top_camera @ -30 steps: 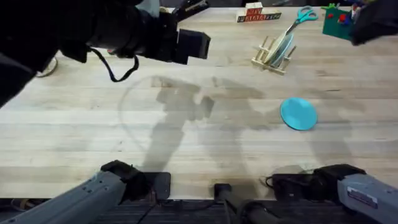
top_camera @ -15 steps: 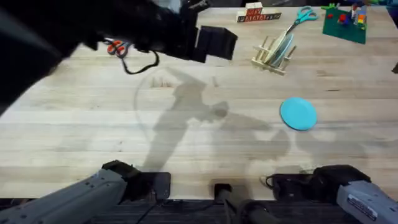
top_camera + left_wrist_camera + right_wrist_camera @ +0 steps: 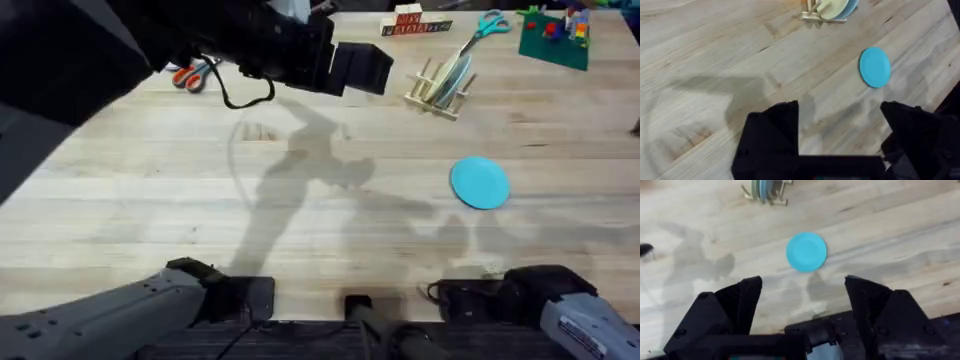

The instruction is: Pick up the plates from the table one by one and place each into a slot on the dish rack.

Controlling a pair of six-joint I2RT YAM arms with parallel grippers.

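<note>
Teal plate (image 3: pixel 480 183) lies flat (bare table (image 3: pixel 300 230) all around).

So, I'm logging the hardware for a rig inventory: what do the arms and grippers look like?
Both arms have pale grey link housings near their bases with black joints; the right one carries a white label with small print. The left arm's upper part is black, with a black cable looping beneath it. The left gripper and right gripper each have two broad, angular black fingers.
</note>
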